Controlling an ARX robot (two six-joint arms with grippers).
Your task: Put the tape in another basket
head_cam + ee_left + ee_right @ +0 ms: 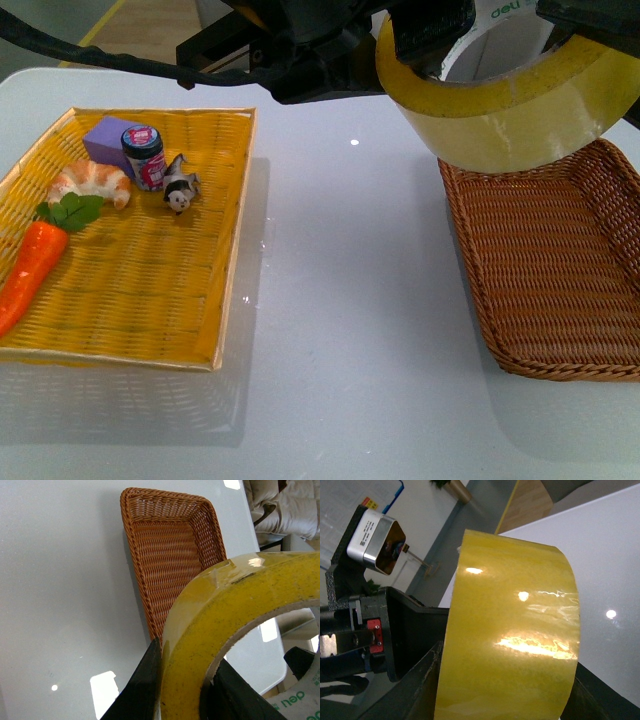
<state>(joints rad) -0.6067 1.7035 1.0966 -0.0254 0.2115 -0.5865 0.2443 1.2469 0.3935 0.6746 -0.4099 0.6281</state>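
The tape [510, 110], a wide yellowish roll with a white core, hangs in the air above the far-left corner of the brown wicker basket [560, 260]. Only my left gripper is shut on it. My left gripper [182, 690] pinches the roll's wall, with one finger [142, 690] outside and the other inside the core. My right gripper [507, 700] is closing on the tape [510, 650] across its width. From the front, the left gripper [385, 60] reaches in from the left and the right gripper [585, 25] from the top right. Below the tape [240, 610], the basket [170, 545] holds nothing.
A bright yellow flat basket [130, 300] lies at the left on the white table [350, 330]. It holds a carrot [35, 265], a croissant [92, 182], a small jar [145, 157], a purple block [105, 140] and a little toy [180, 188].
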